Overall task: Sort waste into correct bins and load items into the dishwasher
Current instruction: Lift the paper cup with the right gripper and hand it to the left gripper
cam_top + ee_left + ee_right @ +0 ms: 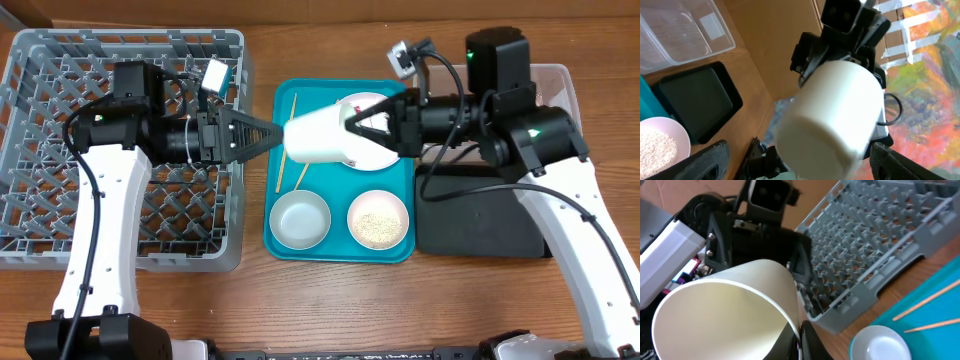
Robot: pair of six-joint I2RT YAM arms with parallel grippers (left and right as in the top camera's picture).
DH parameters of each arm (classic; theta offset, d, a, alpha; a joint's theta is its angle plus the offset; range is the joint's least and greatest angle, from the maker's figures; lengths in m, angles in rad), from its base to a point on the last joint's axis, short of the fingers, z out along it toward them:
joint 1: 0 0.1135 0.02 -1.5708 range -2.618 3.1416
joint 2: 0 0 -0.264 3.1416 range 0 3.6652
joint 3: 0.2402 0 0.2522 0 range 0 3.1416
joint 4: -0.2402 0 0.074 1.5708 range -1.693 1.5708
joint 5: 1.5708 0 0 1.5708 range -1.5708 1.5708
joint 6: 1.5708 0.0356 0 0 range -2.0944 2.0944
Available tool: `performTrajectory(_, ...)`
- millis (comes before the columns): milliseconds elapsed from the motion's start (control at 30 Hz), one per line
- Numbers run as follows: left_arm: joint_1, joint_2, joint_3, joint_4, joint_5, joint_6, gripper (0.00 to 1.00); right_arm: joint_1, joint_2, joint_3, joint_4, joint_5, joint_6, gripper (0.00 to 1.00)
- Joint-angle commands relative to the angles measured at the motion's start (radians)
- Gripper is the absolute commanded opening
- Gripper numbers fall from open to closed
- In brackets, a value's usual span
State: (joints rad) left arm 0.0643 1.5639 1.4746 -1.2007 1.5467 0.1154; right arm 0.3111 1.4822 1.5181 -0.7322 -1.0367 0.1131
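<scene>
Overhead, the small white cup (318, 138) hangs on its side in the air above the left half of the teal tray (338, 200). The right gripper (358, 128) is clamped on its rim from over the tray's middle, and the left gripper (270, 135) points at its base from the tray's left edge. In the left wrist view, the left fingers (707, 161) stand wide apart with the cup's base between them; I cannot tell whether they touch it. In the right wrist view, a dark right finger (807, 341) presses the cup's wall at the rim, with the open mouth facing the camera to the left of the teal tray.
</scene>
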Motion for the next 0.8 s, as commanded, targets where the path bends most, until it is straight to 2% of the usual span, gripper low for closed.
performTrajectory(0, -0.019, -0.018, 0.012, 0.001, 0.036, 0.046, 0.91, 0.061, 0.001, 0.014, 0.049, 0.099, 0.075, 0.04)
performTrajectory(200, -0.020, -0.026, 0.012, 0.000, 0.036, 0.045, 0.89, 0.095, 0.001, 0.014, 0.076, 0.128, 0.075, 0.04)
performTrajectory(333, -0.027, -0.027, 0.012, 0.001, 0.035, 0.045, 0.77, 0.095, 0.001, 0.014, 0.088, 0.128, 0.079, 0.04)
performTrajectory(533, -0.053, -0.027, 0.012, 0.002, 0.035, 0.045, 0.91, 0.111, 0.028, 0.013, 0.145, 0.098, 0.101, 0.04)
performTrajectory(667, -0.052, -0.027, 0.012, 0.005, 0.035, 0.046, 0.96, 0.111, 0.031, 0.013, 0.180, -0.014, 0.100, 0.04)
performTrajectory(767, -0.053, -0.027, 0.012, 0.005, 0.036, 0.046, 0.96, 0.111, 0.031, 0.013, 0.186, -0.039, 0.096, 0.04)
